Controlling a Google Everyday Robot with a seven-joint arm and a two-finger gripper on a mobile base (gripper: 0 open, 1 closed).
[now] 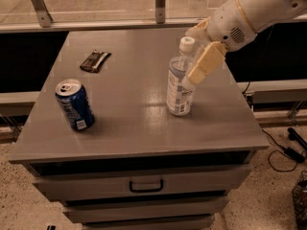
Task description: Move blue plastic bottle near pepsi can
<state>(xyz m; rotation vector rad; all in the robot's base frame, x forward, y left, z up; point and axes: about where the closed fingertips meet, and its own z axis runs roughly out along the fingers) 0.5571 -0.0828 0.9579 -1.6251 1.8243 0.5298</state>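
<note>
The blue plastic bottle (179,87) is clear with a white cap and a pale label. It stands upright on the grey cabinet top (134,123), right of centre. The pepsi can (74,104) is blue with a silver top and stands upright near the front left, well apart from the bottle. My gripper (190,65) reaches in from the upper right, open, at the bottle's upper part. One cream finger (205,63) lies across the bottle's right front side. The other finger is mostly hidden behind the bottle's neck.
A flat dark snack wrapper (95,60) lies at the back left of the top. The cabinet has a drawer with a dark handle (146,185) below the front edge. A rail (96,25) runs behind. Cables (288,152) lie on the floor at right.
</note>
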